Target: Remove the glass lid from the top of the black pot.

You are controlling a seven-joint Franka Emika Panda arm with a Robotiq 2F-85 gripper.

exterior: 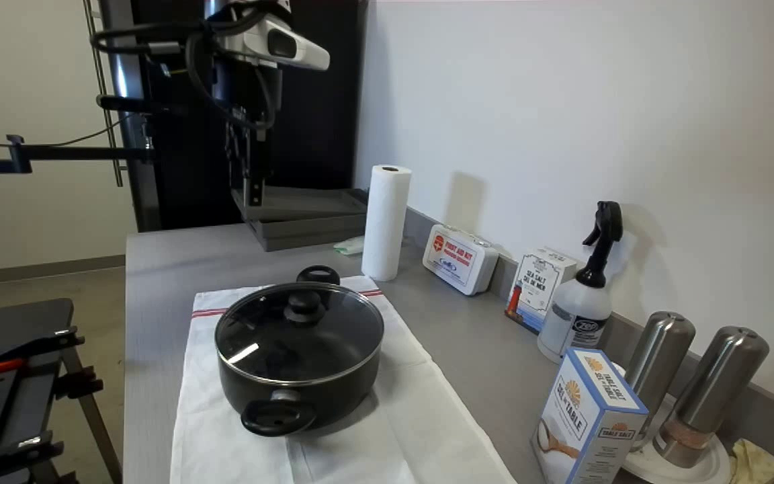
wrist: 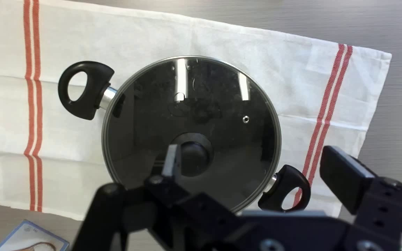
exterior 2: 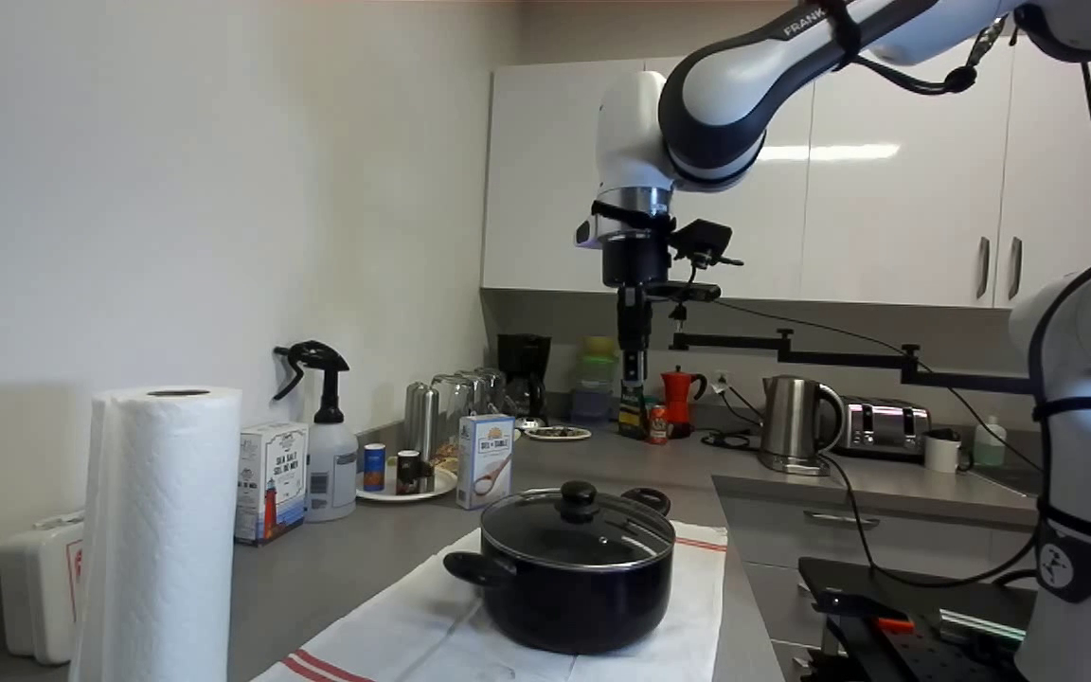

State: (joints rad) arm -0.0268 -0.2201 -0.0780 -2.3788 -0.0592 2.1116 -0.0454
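Observation:
The glass lid (exterior: 303,349) lies flat on the black pot (exterior: 236,386), its dark knob at the centre. The lid (exterior 2: 545,530) and pot (exterior 2: 583,606) also show in an exterior view. My gripper (exterior: 252,191) hangs high above the counter, well above the lid and apart from it; it also shows in an exterior view (exterior 2: 634,367). In the wrist view my gripper (wrist: 257,169) is open with nothing between its fingers. The left finger overlaps the knob's edge in the picture. The lid (wrist: 225,143) covers the pot, and a pot handle (wrist: 101,82) sticks out at the left.
The pot stands on a white cloth (exterior: 427,430) with red stripes. A paper towel roll (exterior: 387,225), first aid kit (exterior: 454,262), sea salt box (exterior: 540,289), spray bottle (exterior: 575,312) and table salt box (exterior: 585,420) stand along the wall side. Grey trays (exterior: 313,225) lie behind.

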